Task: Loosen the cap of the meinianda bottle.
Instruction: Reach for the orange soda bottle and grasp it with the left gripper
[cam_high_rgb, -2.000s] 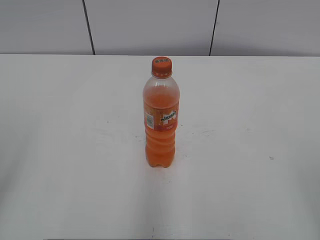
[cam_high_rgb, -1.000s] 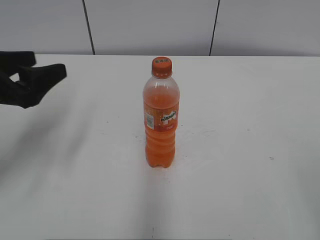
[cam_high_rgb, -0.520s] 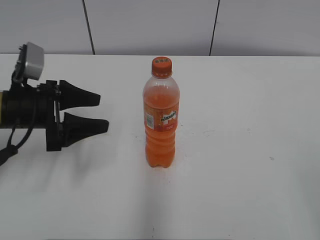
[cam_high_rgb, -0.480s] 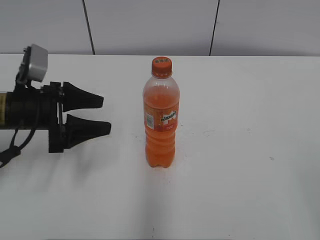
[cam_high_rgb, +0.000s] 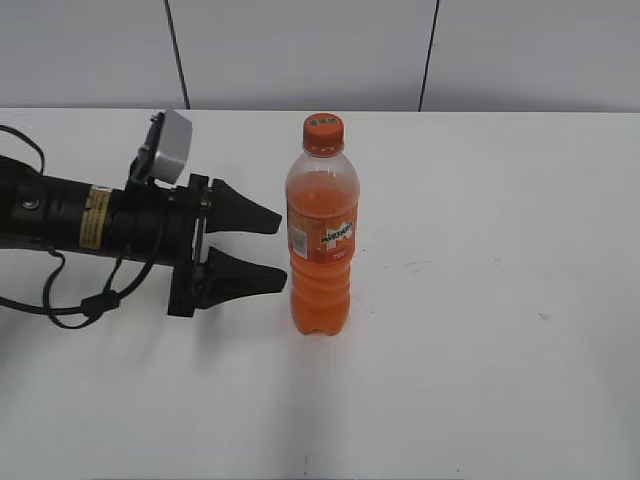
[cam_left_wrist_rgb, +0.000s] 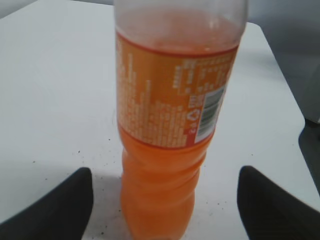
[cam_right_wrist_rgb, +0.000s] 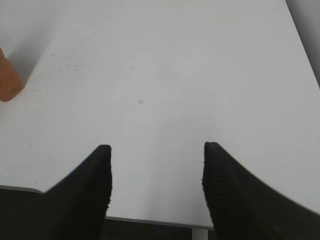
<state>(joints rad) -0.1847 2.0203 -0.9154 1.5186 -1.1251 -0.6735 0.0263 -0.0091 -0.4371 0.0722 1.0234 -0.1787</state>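
The meinianda bottle (cam_high_rgb: 322, 235), clear plastic with orange drink and an orange label, stands upright at the middle of the white table (cam_high_rgb: 480, 330). Its orange cap (cam_high_rgb: 323, 133) sits on top, with nothing touching it. My left gripper (cam_high_rgb: 282, 250) lies level just left of the bottle at label height, open, its tips a little short of the bottle. In the left wrist view the bottle (cam_left_wrist_rgb: 172, 125) fills the middle, and the black fingers (cam_left_wrist_rgb: 55, 210) stand wide on either side of its lower body. My right gripper (cam_right_wrist_rgb: 156, 146) is open over bare table; it is outside the exterior view.
A grey panelled wall (cam_high_rgb: 300, 50) rises behind the table's far edge. In the right wrist view the table's near edge (cam_right_wrist_rgb: 150, 220) runs under the fingers, and an orange sliver of the bottle (cam_right_wrist_rgb: 7, 80) shows at the far left.
The left arm has come in from the left edge and moved right, up to the bottle's side, jaws still open. The bottle has not moved.
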